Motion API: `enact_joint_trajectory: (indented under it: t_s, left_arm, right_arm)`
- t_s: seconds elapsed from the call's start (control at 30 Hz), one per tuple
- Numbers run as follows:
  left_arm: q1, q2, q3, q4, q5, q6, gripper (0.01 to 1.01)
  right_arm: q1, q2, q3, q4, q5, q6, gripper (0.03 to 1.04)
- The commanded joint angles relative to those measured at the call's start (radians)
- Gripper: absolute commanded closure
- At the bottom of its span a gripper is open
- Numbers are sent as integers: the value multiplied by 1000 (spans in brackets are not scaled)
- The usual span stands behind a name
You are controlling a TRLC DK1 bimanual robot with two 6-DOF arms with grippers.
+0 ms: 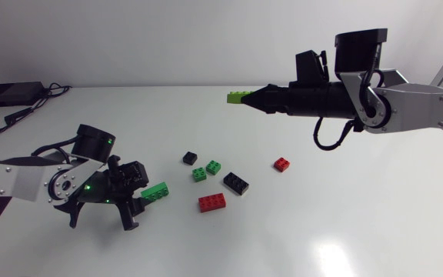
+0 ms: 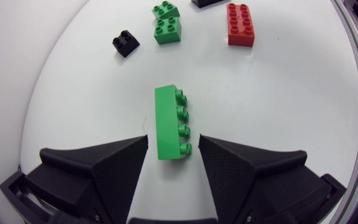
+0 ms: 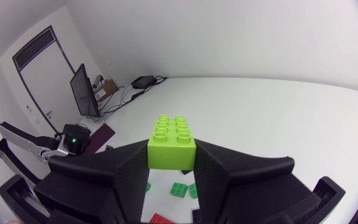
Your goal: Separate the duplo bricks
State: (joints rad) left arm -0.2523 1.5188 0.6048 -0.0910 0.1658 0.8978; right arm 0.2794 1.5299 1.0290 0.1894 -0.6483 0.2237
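- Our left gripper [image 2: 173,148] sits low over the table [image 2: 278,106] with its jaws partly open.
- A long green brick [image 2: 166,121] lies on its side between its fingers, studs facing one finger. We see a thin gap on each side, so neither finger touches it.
- Ahead of this gripper lie a small black brick [image 2: 125,42] and two small green bricks [image 2: 168,29] [image 2: 166,9], close together. A long red brick [image 2: 240,23] lies beside them.
- Our right gripper [image 3: 171,163] is raised well above the table. It clamps a lime brick [image 3: 171,140] from both sides, studs up, and the brick sticks out past its fingertips.
- In the head view, a long black brick [image 1: 236,183] and a small red brick [image 1: 281,164] lie below the right gripper, well apart from it.
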Motion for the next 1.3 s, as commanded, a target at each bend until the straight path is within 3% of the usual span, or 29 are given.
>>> enact_joint_trajectory:
  t_s: [0.0,0.13,0.47,0.57,0.7,0.83,0.97,1.03,1.27]
  left_arm:
    - [-16,27,-39,25,-17,18,516]
    - [-21,40,-53,62,-31,16,703]
    - [-30,49,-71,109,-55,12,744]
    - [-28,34,-62,86,-48,-34,752]
    - [88,37,105,-214,193,-63,756]
    - [179,119,245,-424,365,-89,757]
    - [272,304,418,-687,529,-89,759]
    - [289,405,495,-843,563,-31,759]
    - [289,486,494,-908,612,-11,759]
  right_arm:
    - [-8,24,-15,-1,-7,-1,951]
    - [-9,24,-18,-1,-7,-3,951]
    - [-8,26,-15,-1,-7,-3,951]
    - [-8,26,-15,-1,-7,-3,951]
    - [-8,26,-15,-2,-8,-3,951]
    - [-8,26,-18,-2,-11,-3,951]
    - [-8,26,-15,-4,-13,-1,951]
    - [-8,29,-14,-5,-14,0,951]
    - [-9,52,-1,-5,-24,5,951]
